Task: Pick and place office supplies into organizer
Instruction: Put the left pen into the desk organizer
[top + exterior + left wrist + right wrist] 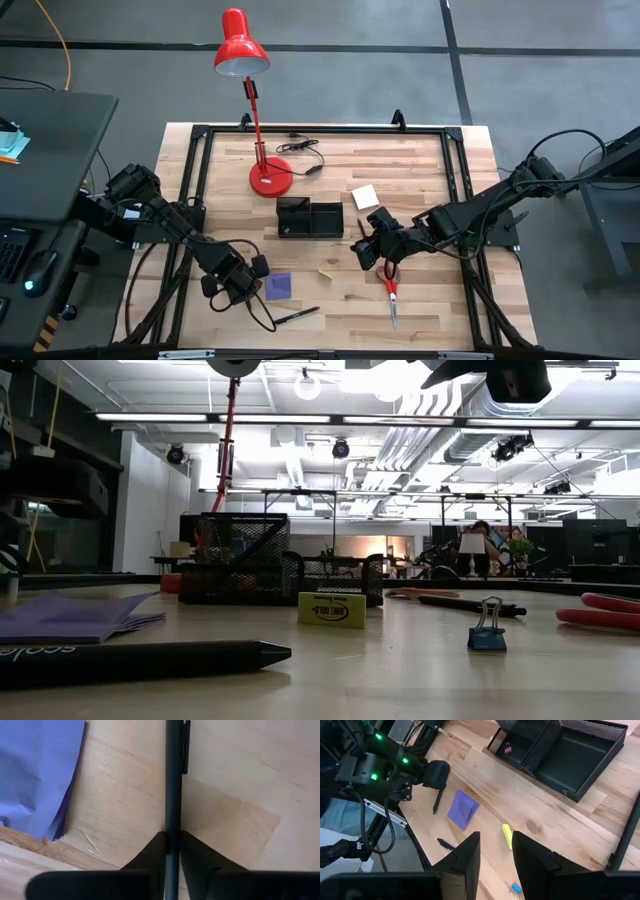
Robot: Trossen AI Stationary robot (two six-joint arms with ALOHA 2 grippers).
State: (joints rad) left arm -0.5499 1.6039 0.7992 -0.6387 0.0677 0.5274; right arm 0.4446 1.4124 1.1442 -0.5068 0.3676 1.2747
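Left hand point(172, 837): closed on one dark pen point(173, 775), held low over the near-left table point(420, 165), beside the purple note pad point(278, 286).
Pen axis: in line with the fingers, tip pointed back toward the wrist.
Right hand point(495, 845): parted partway, nothing held, above the red-handled scissors point(390, 285).
Counts: three pens, two more point(297, 315) lying on the table; two note pads, one yellow point(365, 196); one scissors.
Organizer point(310, 217): mid-table, by the lamp point(255, 100).

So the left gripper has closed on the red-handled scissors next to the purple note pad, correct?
Not the scissors. The left wrist view shows the left gripper closed on a thin dark pen beside the purple note pad. The red-handled scissors lie under the right gripper in the high view.
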